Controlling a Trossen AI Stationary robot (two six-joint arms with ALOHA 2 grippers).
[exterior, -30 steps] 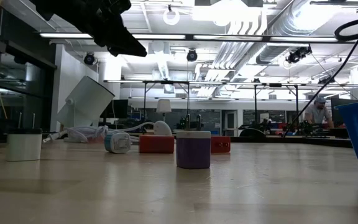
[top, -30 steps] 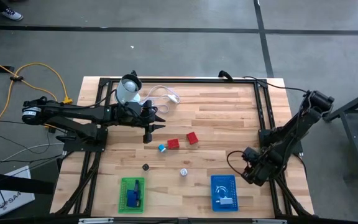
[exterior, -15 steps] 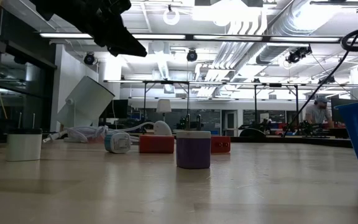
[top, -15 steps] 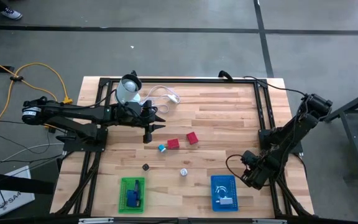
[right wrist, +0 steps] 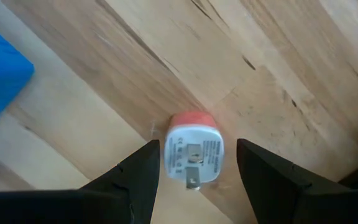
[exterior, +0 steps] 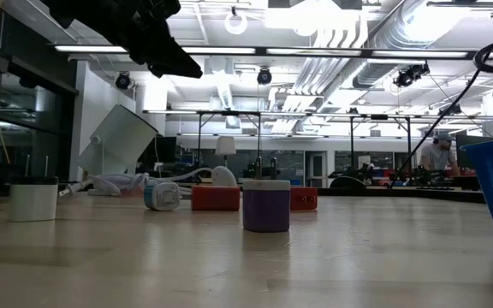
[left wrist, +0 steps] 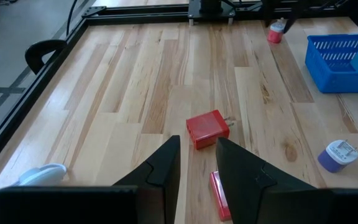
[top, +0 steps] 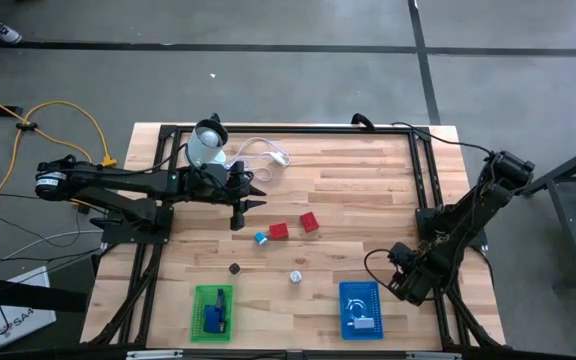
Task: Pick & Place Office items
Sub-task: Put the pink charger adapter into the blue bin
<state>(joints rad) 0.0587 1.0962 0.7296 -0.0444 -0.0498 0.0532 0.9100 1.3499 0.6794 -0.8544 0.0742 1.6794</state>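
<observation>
— Where are you in the job, starting from the front edge of the table?

— Nearest you stand the two bins. The green basket has a blue piece in it, and the blue basket has a pale grey one. So I'd judge you are partway through, with several office items loose on the wood.

— And the step in hand?

— You are at a pick. Your right gripper is low over the table just beside the blue basket. Its fingers are spread, one on each side of a white plug adapter with a red end. Neither finger is touching it.

— So the next move?

— It calls for you to close squarely on the adapter's flat sides, lift it clear and carry it the short way over a basket rim. The adapter lies slightly off-centre, nearer one finger, so it may skid as you close.

— What's beyond that?

— Mid-table you have a purple round piece and a small black piece. Farther on there is a blue-and-white piece, a flat red block and a red cube. Your left gripper hangs to the left of those red ones. It is nearly pinched together and carries nothing. At the far edge are the white cable and the lamp; leave those alone.
</observation>
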